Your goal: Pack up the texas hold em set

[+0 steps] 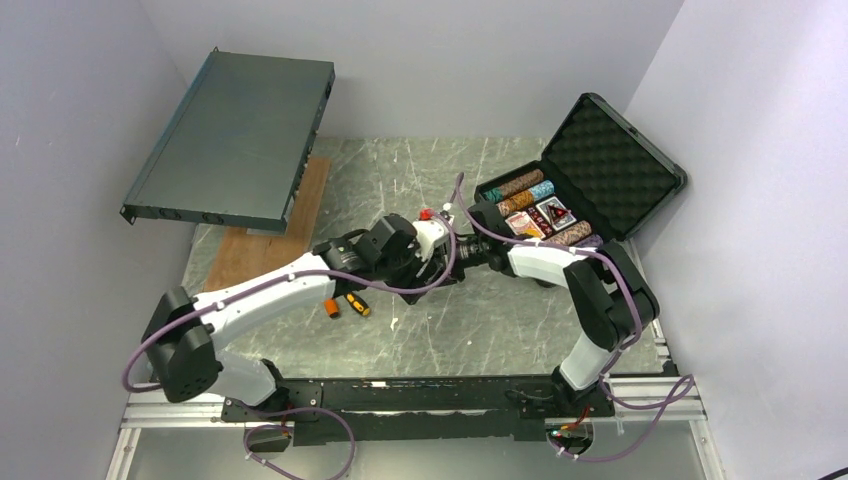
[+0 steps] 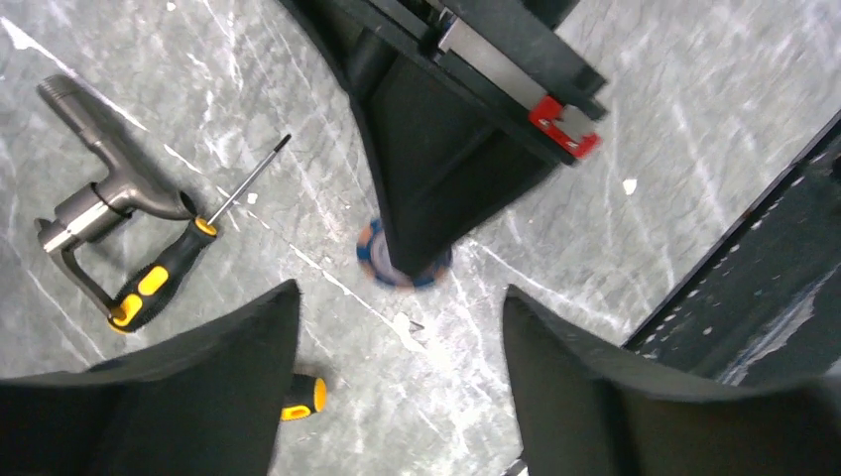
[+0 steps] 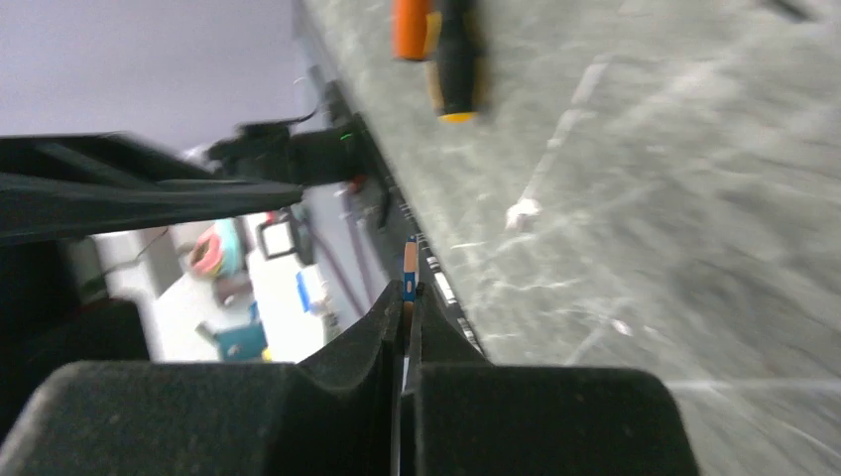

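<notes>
Pale walls box in a grey, scratched stone-look surface [image 1: 480,320], and the open black hard plastic case [image 1: 612,160] with its foam-lined lid sits at the far right of it, rows of striped poker chips [image 1: 524,190] and card decks [image 1: 552,214] already in its tray. One loose blue-and-orange striped poker chip [image 2: 371,254] is out above the middle of the surface, well apart from the case, and my right gripper [image 3: 405,297] is clenched on it, pinching its flat faces so only its thin edge shows between my fingertips [image 3: 382,319]. Its lower edge is clear of the surface. My left gripper [image 2: 399,294] hangs just beside, jaws apart and grasping nothing. Two black-and-yellow-handled screwdrivers [image 1: 345,303] lie near my left arm; they are no part of the set.

I judge the step in hand to be passing this stray chip from my left gripper to my right. The next move calls for drawing it clear of my left gripper, carrying it to the case, and lining it up edge-on with a chip row before letting go; a thin disc held by its faces could pivot or slip, so a steady wrist matters
</notes>
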Controlling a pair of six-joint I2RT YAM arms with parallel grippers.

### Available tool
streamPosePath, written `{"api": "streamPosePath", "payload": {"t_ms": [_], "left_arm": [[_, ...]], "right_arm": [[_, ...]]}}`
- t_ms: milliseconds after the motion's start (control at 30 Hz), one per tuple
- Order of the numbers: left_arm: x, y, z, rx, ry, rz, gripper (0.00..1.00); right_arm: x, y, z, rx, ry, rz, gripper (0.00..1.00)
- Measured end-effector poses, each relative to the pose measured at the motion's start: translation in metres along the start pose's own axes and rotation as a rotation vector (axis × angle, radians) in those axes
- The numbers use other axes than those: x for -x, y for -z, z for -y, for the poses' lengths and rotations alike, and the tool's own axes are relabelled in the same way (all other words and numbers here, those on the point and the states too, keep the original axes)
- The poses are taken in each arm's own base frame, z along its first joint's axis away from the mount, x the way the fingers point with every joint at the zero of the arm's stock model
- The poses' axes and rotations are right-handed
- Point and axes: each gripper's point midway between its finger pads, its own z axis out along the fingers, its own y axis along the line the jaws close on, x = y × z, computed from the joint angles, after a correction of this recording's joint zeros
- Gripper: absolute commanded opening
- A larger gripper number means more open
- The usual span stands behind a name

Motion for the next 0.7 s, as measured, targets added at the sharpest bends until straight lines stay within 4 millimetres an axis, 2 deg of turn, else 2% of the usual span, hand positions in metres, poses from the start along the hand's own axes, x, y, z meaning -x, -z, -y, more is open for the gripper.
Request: {"api": "streamPosePath", "payload": {"t_ms": [67,133,267,400,433,533,600,700], "left_arm": [[0.007,0.012,-0.002,0.010,0.013,0.038,0.89],[0.017,0.030,-0.005,0.017,0.035,0.097,0.94],[0.033,0.074,-0.010,0.020,0.089,0.227,0.99],[0.037,0.108,-0.011,0.005,0.149,0.316,0.99],[0.036,0.114,-0.009,-0.005,0.165,0.327,0.99],[0.031,0.123,-0.002,-0.039,0.207,0.335,0.99],[0.027,0.126,0.001,-0.057,0.231,0.329,0.99],[0.020,0.128,0.005,-0.074,0.257,0.313,0.99]], "right_arm": [[0.007,0.003,0.015,-0.101,0.005,0.033,0.00],[0.023,0.013,0.033,-0.261,0.030,0.096,0.00],[0.063,0.053,0.045,-0.558,0.150,0.241,0.00],[0.116,0.115,0.040,-0.853,0.286,0.417,0.00],[0.133,0.136,0.038,-0.933,0.315,0.468,0.00],[0.167,0.185,0.041,-1.092,0.346,0.553,0.00],[0.186,0.213,0.050,-1.175,0.358,0.580,0.00],[0.200,0.234,0.075,-1.246,0.391,0.533,0.00]]}}
